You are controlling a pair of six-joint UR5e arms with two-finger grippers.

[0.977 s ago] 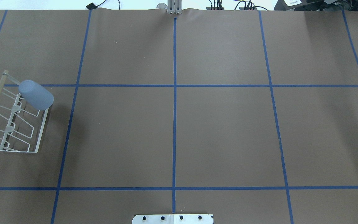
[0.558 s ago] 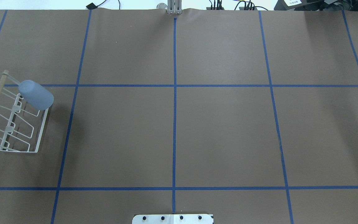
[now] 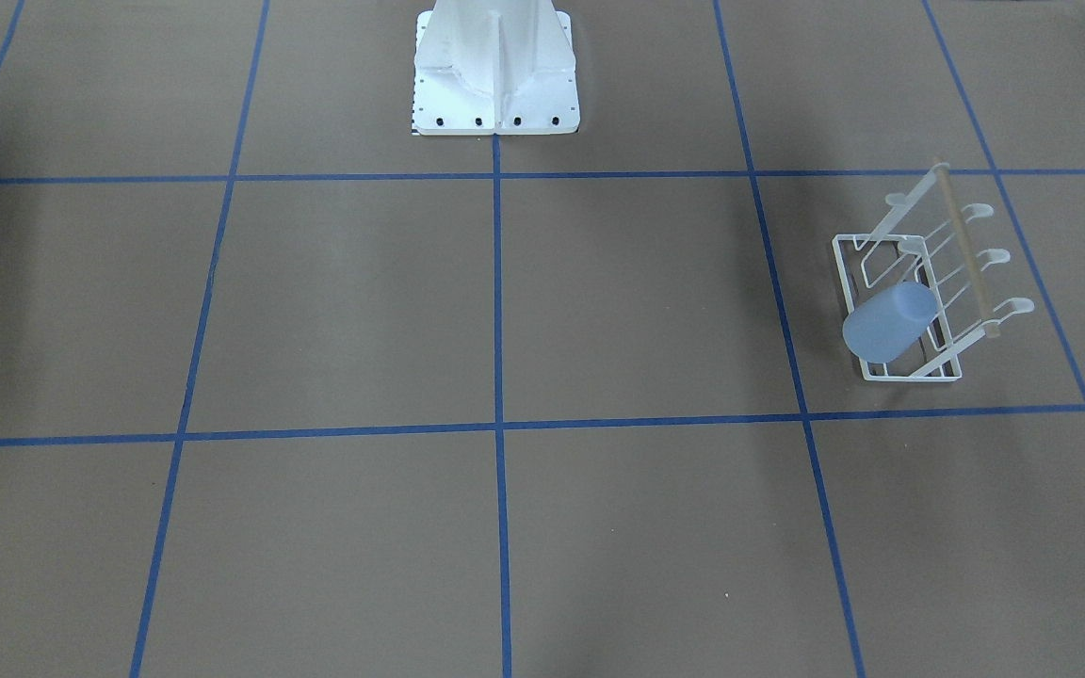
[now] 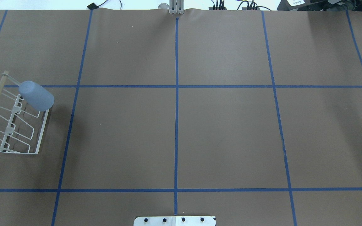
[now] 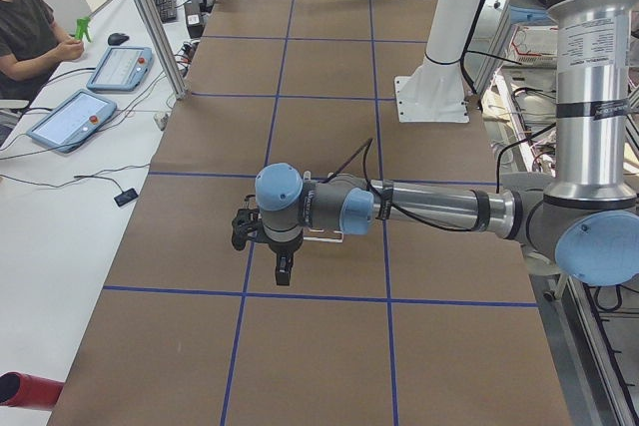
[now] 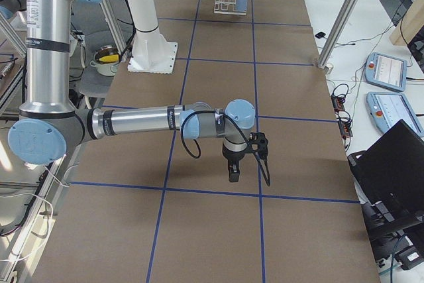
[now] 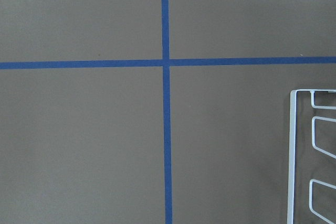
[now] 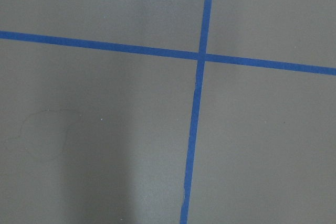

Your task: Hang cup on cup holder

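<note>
Cup (image 4: 36, 95) tilted on far prong of rack (image 4: 43, 131). Left gripper (image 5: 285, 268) hangs near rack; bump could knock cup off. Right gripper (image 6: 233, 174) far off. Both: apart or together, cannot tell.

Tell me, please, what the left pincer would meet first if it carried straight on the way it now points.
Probably the bare table: the left pincer points straight down, clear of the cup holder beside it.

Brown table (image 4: 231, 141), blue tape grid (image 4: 176, 125)
</note>
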